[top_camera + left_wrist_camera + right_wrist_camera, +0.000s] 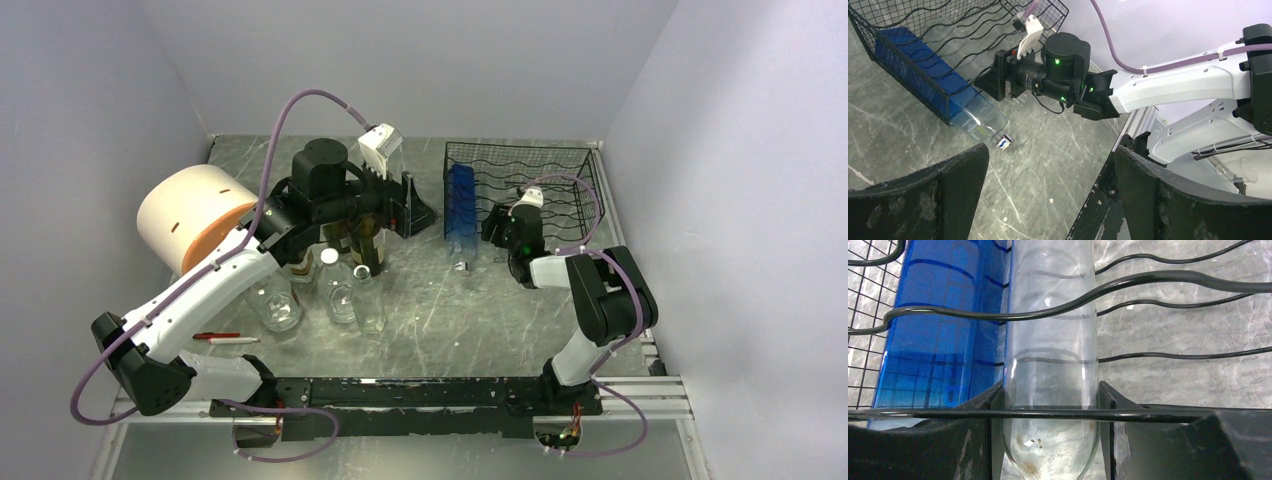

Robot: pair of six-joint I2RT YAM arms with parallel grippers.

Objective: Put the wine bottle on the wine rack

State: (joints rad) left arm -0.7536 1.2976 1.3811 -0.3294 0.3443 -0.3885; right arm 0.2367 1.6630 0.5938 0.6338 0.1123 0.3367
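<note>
At the near side of the wine rack, the right gripper has its jaws about half open. The fingers press against both sides of the clear wine bottle, so it has the bottle in its grasp. The bottle lies lengthwise inside the rack, in the bay just beside a blue bottle that fills the left-hand bay. A wavy wire tier crosses above it, and the straight front bar runs across it close to the fingers. Its rounded near end sits between the fingers. The wrist view does not show whether the glass already rests fully on the lower wires.

The left gripper is held high between a group of spare bottles on the table and the wine rack. Its jaws are spread wide and hold nothing.

Step in hand, as judged: placement is at its last stage, with the bottle entered into its bay but not yet let go.

The next move appears to call for three things:
- **Settling:** lower the bottle into the trough of the wire until its weight is carried there.
- **Release:** widen the jaws only enough to free the glass.
- **Withdrawal:** draw the fingers straight back, clear of the front bar and the upper tier, so neither bottle is nudged.
</note>
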